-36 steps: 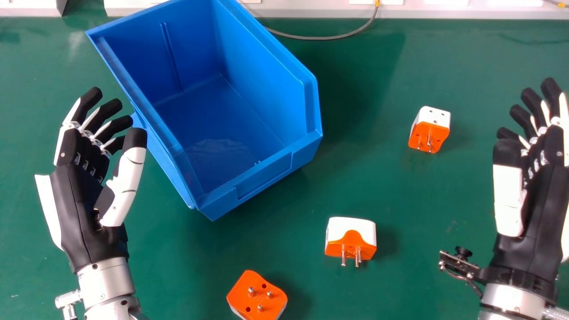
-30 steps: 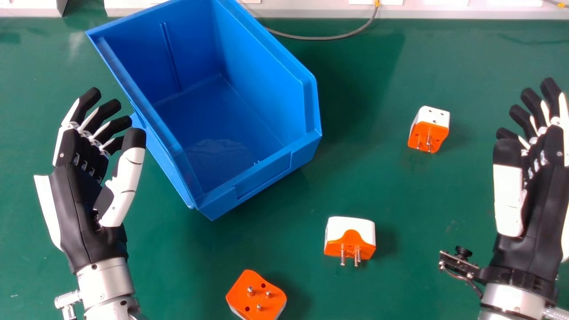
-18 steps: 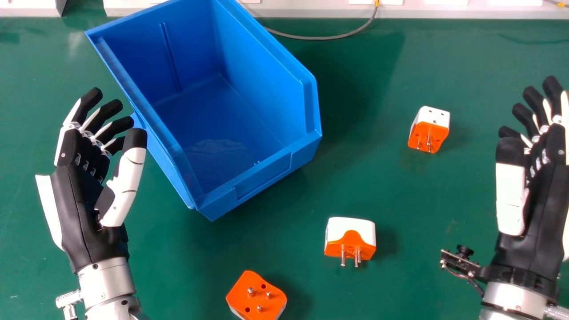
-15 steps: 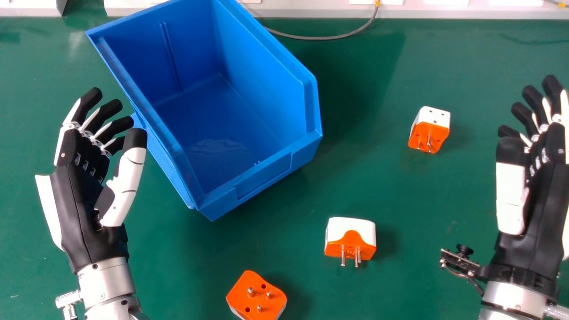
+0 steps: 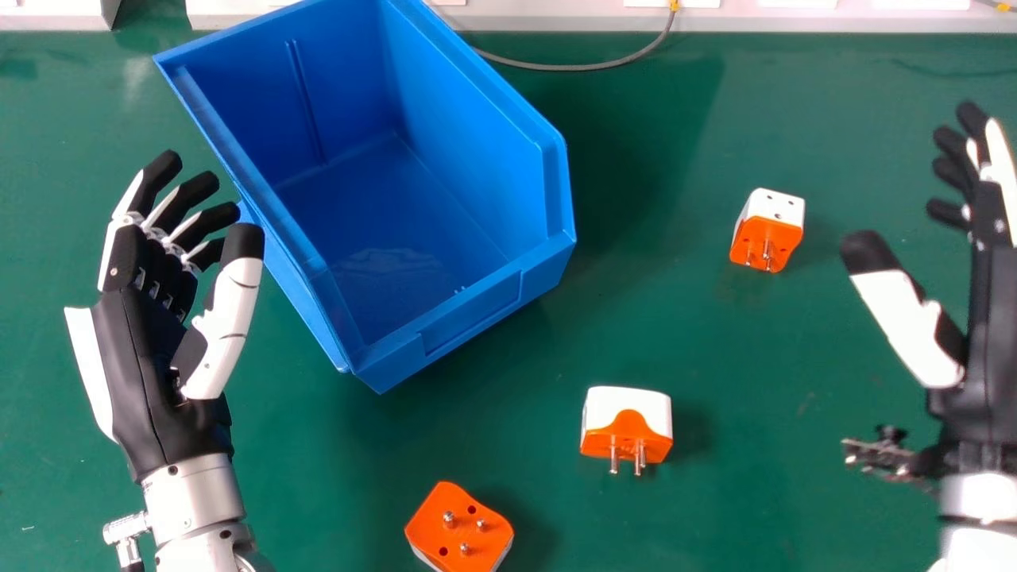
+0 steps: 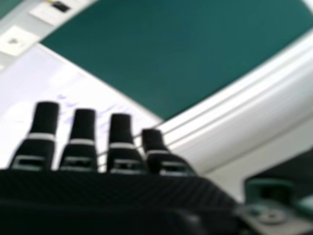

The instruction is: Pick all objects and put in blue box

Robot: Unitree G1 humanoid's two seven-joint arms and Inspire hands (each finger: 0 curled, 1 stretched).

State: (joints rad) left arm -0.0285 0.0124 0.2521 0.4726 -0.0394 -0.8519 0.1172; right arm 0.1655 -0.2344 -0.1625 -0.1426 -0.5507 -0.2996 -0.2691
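Observation:
My right hand is open at the right edge of the head view, its thumb spread wide, right of all the adapters. In the right hand view the straight fingers of my right hand show. My left hand is open and holds nothing, left of the blue box, whose visible inside holds no adapter. An orange and white plug adapter stands right of the box. Another adapter lies nearer, pins toward the front edge. A third adapter rests at the bottom edge, pins up.
Green table surface surrounds the adapters. A grey cable curves along the far side, behind and right of the box, by a white ledge. The box's near left wall stands close to my left hand's fingertips.
My right hand has shifted right and slightly farther up the head view, and its thumb has swung out from the fingers. My left hand has edged up slightly. The adapters and box stay put.

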